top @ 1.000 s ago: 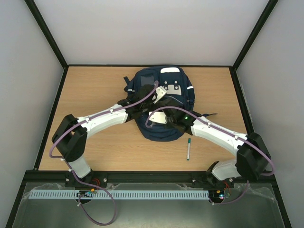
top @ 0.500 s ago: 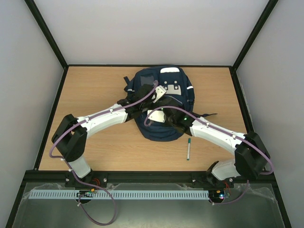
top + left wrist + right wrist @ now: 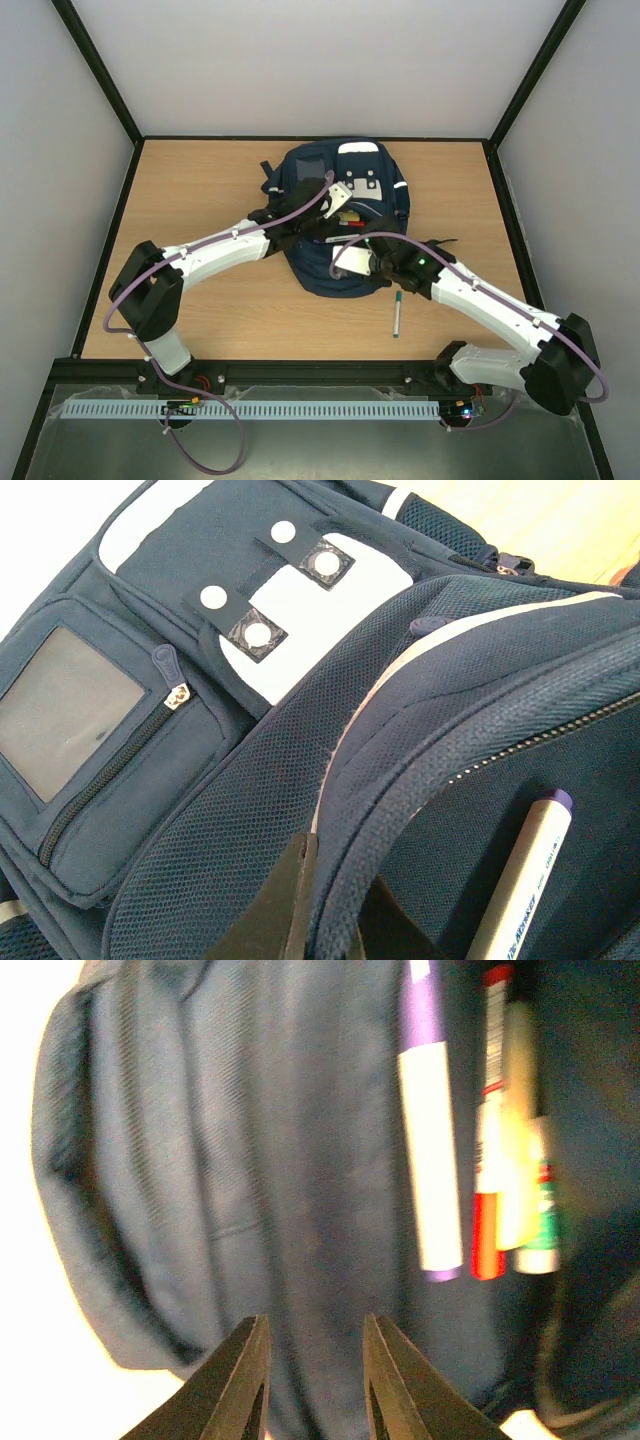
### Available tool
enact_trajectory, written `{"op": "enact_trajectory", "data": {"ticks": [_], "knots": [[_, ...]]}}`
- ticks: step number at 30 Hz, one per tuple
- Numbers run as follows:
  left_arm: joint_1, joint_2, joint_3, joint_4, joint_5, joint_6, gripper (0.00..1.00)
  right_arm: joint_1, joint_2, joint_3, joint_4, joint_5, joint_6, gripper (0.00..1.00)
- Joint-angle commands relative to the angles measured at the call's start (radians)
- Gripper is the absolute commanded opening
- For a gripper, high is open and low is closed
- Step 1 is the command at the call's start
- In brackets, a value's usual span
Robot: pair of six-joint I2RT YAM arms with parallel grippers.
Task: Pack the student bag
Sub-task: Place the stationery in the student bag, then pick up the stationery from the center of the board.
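Backpack [image 3: 300, 180]: 1 was counted, on 1 table [image 3: 200, 190]. Markers inside the open pocket, right wrist view: 4 were counted, namely purple-capped marker [image 3: 428, 1130], red marker [image 3: 489, 1230], yellow marker [image 3: 515, 1160] and green marker [image 3: 541, 1245]. That view was blurred, so this count stayed uncertain. Loose marker [image 3: 397, 314] on the table: 1. Markers in all: 5. Arms: 2, left arm [image 3: 215, 250] and right arm [image 3: 490, 300].

The navy bag [image 3: 310, 175] lay on the table [image 3: 200, 190]. The left gripper [image 3: 330, 218] sat at the bag's opening, and the right gripper [image 3: 342, 260] was over its near edge. A pen [image 3: 397, 313] lay near the bag, on the right.
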Motion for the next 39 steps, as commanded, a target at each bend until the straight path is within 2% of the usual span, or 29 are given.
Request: {"op": "enact_trajectory", "data": {"ticks": [1, 7, 13, 18, 26, 35, 39], "knots": [[-0.005, -0.061, 0.041, 0.021, 0.000, -0.022, 0.04, -0.004, -0.043, -0.086, -0.201, -0.071, -0.002, 0.27], [-0.005, -0.059, 0.042, 0.019, 0.002, -0.020, 0.04, -0.017, -0.110, -0.156, -0.364, -0.088, -0.078, 0.28], [-0.006, -0.058, 0.045, 0.018, 0.009, -0.022, 0.04, -0.065, -0.175, -0.259, -0.448, -0.030, -0.241, 0.45], [-0.006, -0.053, 0.045, 0.016, 0.019, -0.024, 0.04, -0.074, -0.204, -0.329, -0.390, -0.005, -0.320, 0.57], [-0.004, -0.042, 0.052, 0.006, 0.039, -0.022, 0.04, -0.074, -0.147, -0.406, -0.219, 0.036, -0.349, 0.59], [-0.005, -0.031, 0.057, 0.003, 0.048, -0.025, 0.04, -0.075, -0.091, -0.399, -0.174, -0.006, -0.322, 0.60], [-0.005, -0.028, 0.059, 0.000, 0.050, -0.025, 0.04, -0.064, -0.050, -0.377, -0.168, -0.083, -0.281, 0.60]]}}
